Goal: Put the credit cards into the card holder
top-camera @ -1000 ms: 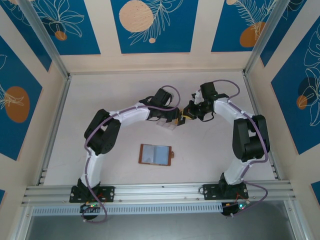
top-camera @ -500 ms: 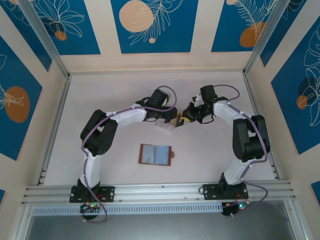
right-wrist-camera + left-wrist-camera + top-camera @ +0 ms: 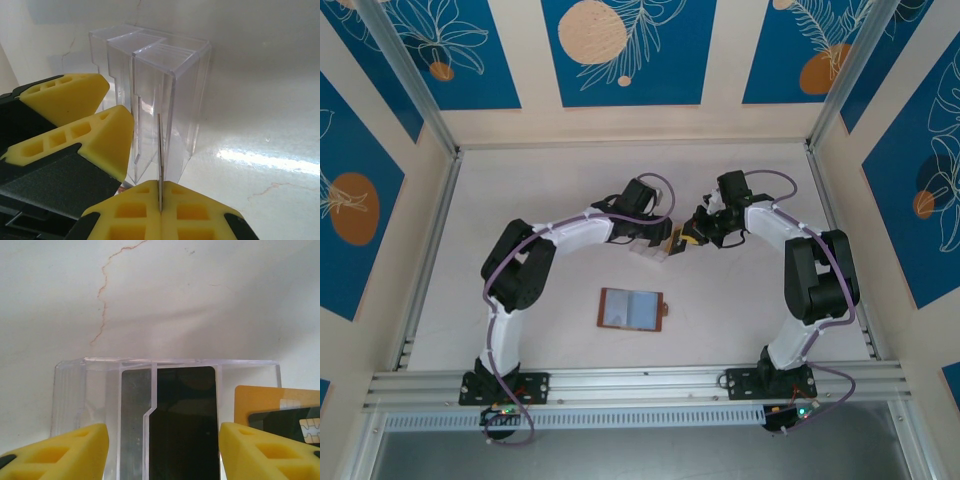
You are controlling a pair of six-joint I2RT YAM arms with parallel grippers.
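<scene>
A card (image 3: 159, 155) is pinched by the closed right gripper (image 3: 160, 200) beside the stand (image 3: 100, 390), which is faced by the partly open left gripper (image 3: 163, 432); the wallet (image 3: 631, 308) is laid open, well apart from them.

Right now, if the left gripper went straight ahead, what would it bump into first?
Most likely the clear plastic stand directly ahead of the left gripper, with a dark card standing in it. The jaws are open, but the stand looks wider than their gap, though depth is unclear.
</scene>
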